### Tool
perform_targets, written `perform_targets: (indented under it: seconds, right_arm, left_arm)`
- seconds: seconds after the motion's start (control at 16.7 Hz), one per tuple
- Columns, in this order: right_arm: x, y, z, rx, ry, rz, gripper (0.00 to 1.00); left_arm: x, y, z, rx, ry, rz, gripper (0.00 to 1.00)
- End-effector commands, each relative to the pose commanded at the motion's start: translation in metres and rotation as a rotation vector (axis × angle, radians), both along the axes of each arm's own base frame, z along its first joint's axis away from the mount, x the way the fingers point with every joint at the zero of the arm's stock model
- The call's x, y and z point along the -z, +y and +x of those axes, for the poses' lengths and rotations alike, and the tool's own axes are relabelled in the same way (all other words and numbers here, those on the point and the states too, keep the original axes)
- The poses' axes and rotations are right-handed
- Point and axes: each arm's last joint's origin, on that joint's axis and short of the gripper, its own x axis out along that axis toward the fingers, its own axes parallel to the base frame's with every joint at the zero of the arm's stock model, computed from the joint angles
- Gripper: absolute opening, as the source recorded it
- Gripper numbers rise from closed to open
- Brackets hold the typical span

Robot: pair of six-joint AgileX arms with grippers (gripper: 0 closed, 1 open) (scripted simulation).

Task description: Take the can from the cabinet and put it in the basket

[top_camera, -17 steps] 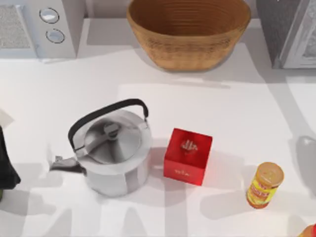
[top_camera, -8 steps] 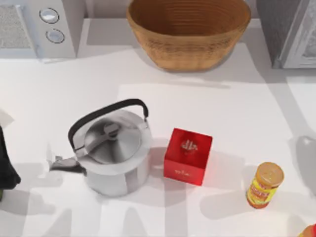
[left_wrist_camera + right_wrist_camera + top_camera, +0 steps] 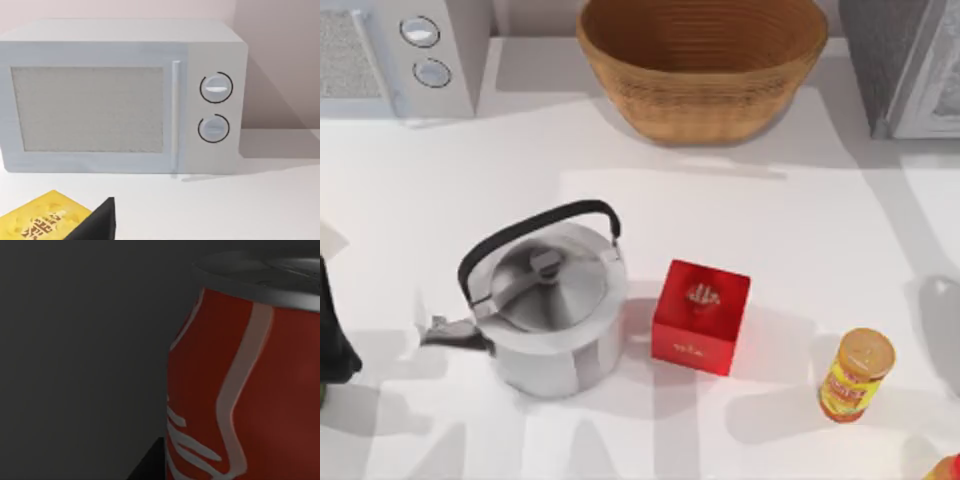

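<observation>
The can (image 3: 240, 385), smooth red metal with white script and a grey lid, stands close before the right wrist camera against dim grey walls, probably inside the cabinet (image 3: 905, 60) at two o'clock. The woven wicker basket (image 3: 700, 65) waits at twelve on the worktop (image 3: 800, 220). Whether either arm's jaws are spread, I cannot tell.

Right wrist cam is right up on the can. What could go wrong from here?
1. The can sits very close to the right wrist camera against a dim grey wall; a misjudged approach could tip it.
2. The path to the basket passes over its rim; a low carry could clip it.
</observation>
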Motion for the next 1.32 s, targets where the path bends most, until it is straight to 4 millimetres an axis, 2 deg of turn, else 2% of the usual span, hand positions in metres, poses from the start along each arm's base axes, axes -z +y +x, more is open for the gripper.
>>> perform_targets:
  seconds: [0.36, 0.48, 0.66, 0.9, 1.08, 1.2, 1.32]
  right_arm:
    - [0.0, 0.001, 0.0, -0.002, 0.0, 0.001, 0.0]
    - [-0.003, 0.002, -0.006, -0.002, -0.001, 0.002, 0.0]
    - [-0.019, 0.006, -0.039, 0.002, 0.003, 0.001, 0.0]
    - [-0.046, 0.008, -0.113, 0.004, 0.0, 0.001, 0.0]
    - [-0.058, 0.004, -0.163, 0.0, -0.005, 0.003, 0.0]
    - [-0.06, 0.003, -0.179, -0.002, -0.001, 0.002, 0.0]
    - [-0.06, 0.002, -0.18, -0.002, 0.0, 0.001, 0.0]
  left_arm:
    - [0.0, 0.0, 0.0, 0.0, 0.0, 0.0, 1.0]
    - [0.0, 0.0, 0.0, 0.0, 0.0, 0.0, 1.0]
    - [0.0, 0.0, 0.0, 0.0, 0.0, 0.0, 1.0]
    - [0.0, 0.0, 0.0, 0.0, 0.0, 0.0, 1.0]
    - [0.0, 0.0, 0.0, 0.0, 0.0, 0.0, 1.0]
    - [0.0, 0.0, 0.0, 0.0, 0.0, 0.0, 1.0]
    - [0.0, 0.0, 0.0, 0.0, 0.0, 0.0, 1.0]
